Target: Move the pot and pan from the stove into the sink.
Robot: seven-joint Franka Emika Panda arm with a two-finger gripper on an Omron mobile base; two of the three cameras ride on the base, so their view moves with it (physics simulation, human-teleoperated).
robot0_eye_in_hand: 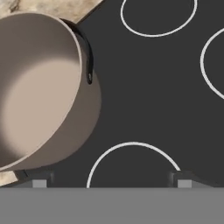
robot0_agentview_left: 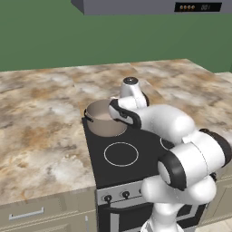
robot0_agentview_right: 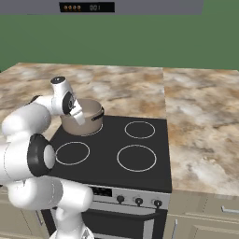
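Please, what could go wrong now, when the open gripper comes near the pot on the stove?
1. The open gripper looks centred beside the pot, over a burner ring. It may close on nothing.
2. The pot's dark handle is thin, so the fingers may slip off it.
3. The pot stands at the back corner of the stove. A push could slide it onto the counter.

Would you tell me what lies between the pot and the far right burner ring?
Nothing: in the right base view, only bare black glass of the stove separates the pot from that burner ring.

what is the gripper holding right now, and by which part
Nothing. The gripper is open above the stove, beside the pot.
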